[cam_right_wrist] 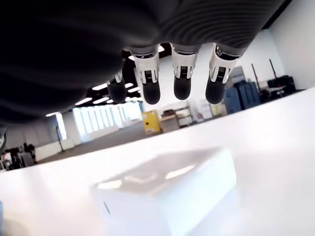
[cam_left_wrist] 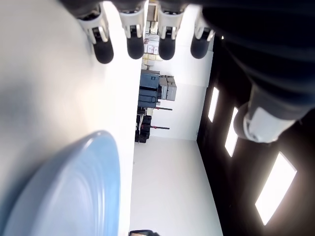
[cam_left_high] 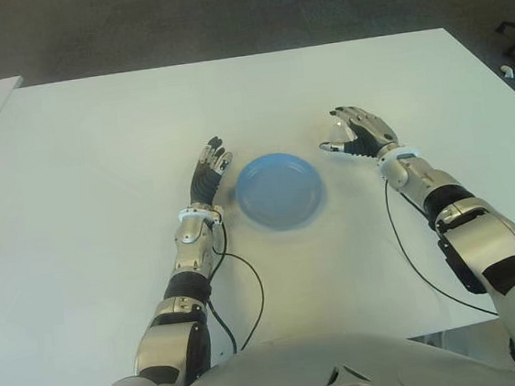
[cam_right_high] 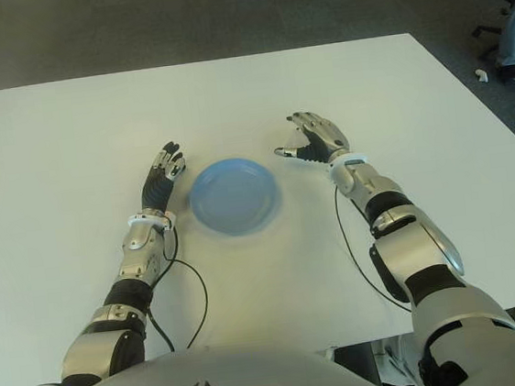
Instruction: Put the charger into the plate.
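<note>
Charger point(cam_right_wrist: 165, 189) lying ungrasped right of blue plate point(cam_left_high: 279, 190), right hand point(cam_left_high: 359, 132) arching over, fingers unclenched, closing next; left hand point(cam_left_high: 210, 168) spread idle, plate's left.

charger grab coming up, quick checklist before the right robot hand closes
1. Charger under right robot hand: ok, white block lies on the table below the fingers.
2. Fingers off the charger: ok, a gap shows.
3. Right robot hand holds nothing: ok, fingers loosely curved.
4. Plate ready: ok, blue plate holds nothing.
5. Left robot hand out of the way: ok, open beside the plate's left.
6. Thumb placement: cannot tell.
</note>
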Motion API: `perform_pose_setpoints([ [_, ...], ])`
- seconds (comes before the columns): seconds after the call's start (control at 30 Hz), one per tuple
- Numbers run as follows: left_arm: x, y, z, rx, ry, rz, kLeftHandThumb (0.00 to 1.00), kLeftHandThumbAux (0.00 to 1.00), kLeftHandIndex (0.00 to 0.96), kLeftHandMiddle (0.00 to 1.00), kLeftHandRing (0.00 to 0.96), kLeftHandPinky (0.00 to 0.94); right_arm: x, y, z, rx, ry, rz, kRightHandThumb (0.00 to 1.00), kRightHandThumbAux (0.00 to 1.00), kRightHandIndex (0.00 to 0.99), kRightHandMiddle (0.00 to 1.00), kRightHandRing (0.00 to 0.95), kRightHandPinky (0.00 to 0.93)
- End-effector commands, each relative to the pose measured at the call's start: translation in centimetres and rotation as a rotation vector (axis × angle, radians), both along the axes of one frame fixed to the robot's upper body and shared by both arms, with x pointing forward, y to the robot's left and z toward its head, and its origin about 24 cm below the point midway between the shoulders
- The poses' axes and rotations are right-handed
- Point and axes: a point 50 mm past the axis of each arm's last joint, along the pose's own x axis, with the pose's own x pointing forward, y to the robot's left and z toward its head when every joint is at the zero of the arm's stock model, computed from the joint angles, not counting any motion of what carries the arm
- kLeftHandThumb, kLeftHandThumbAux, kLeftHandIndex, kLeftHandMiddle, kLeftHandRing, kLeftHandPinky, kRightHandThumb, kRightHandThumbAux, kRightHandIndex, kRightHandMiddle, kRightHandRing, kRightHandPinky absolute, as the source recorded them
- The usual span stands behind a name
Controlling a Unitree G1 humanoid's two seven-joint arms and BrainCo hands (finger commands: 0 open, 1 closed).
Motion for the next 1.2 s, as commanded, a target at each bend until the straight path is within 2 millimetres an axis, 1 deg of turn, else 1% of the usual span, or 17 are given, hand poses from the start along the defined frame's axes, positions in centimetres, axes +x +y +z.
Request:
perform_pose_setpoints([
  [0.03,-1.0,0.2,-1.5,0.009,0.082,-0.001,0.0,0.532,0.0,0.041,0.0,0.0,-0.1,0.4,-0.9,-0.003,0.064,-0.03,0.33,0.226,0.0,0.0,0.0,0.0],
  [0.4,-1.1,0.1,-1.5,-0.005,0.084,-0.003,0.0,0.548,0.0,0.039,0.0,0.0,-0.6,1.3,-2.8,-0.022,0.152,-0.076,0.323,0.206,0.0,0.0,0.0,0.0],
  [0.5,-1.1,0.2,-1.5,-0.006,0.081,-0.004,0.0,0.552,0.0,0.041,0.0,0.0,-1.3,1.2,-3.8,-0.032,0.188,-0.095,0.327,0.202,0.0,0.0,0.0,0.0],
  [0.73,-1.0,0.3,-1.4,-0.009,0.076,-0.008,0.0,0.552,0.0,0.042,0.0,0.0,-1.5,1.0,-4.2,-0.028,0.22,-0.117,0.314,0.206,0.0,0.0,0.0,0.0],
  [0.97,-1.1,0.6,-1.3,-0.001,0.066,-0.026,0.0,0.541,0.0,0.035,0.0,0.0,-2.2,0.8,-5.0,-0.019,0.249,-0.136,0.306,0.216,0.0,0.0,0.0,0.0],
  [1.07,-1.2,0.7,-1.3,0.001,0.059,-0.03,0.0,0.538,0.0,0.033,0.0,0.0,-2.9,0.5,-5.8,-0.02,0.268,-0.147,0.306,0.221,0.0,0.0,0.0,0.0],
  [1.2,-1.2,0.9,-1.2,0.003,0.049,-0.036,0.0,0.535,0.0,0.032,0.0,0.0,-3.3,0.2,-6.2,-0.018,0.28,-0.159,0.307,0.226,0.0,0.0,0.0,0.0],
])
